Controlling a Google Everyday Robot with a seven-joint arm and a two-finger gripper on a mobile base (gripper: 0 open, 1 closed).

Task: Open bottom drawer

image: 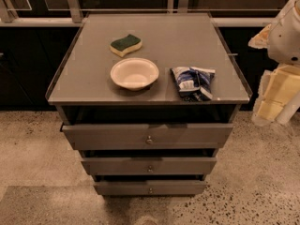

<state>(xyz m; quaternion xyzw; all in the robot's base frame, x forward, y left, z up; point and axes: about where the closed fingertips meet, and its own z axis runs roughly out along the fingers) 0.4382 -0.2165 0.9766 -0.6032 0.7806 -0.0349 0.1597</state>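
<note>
Speckled floor (262, 182) is surrounding the cabinet (187, 36). I am seeing the bottom drawer (150, 187) at 6 o'clock, front running 9 to 3. The gripper (274, 100) is hanging at 3 o'clock, with the drawer toward 8 from it; open or closed, I cannot tell.

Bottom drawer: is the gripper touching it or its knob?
Apart. The camera view shows the gripper at the right edge, level with the cabinet top, while the bottom drawer sits low at centre, with bare floor plainly between them.
</note>
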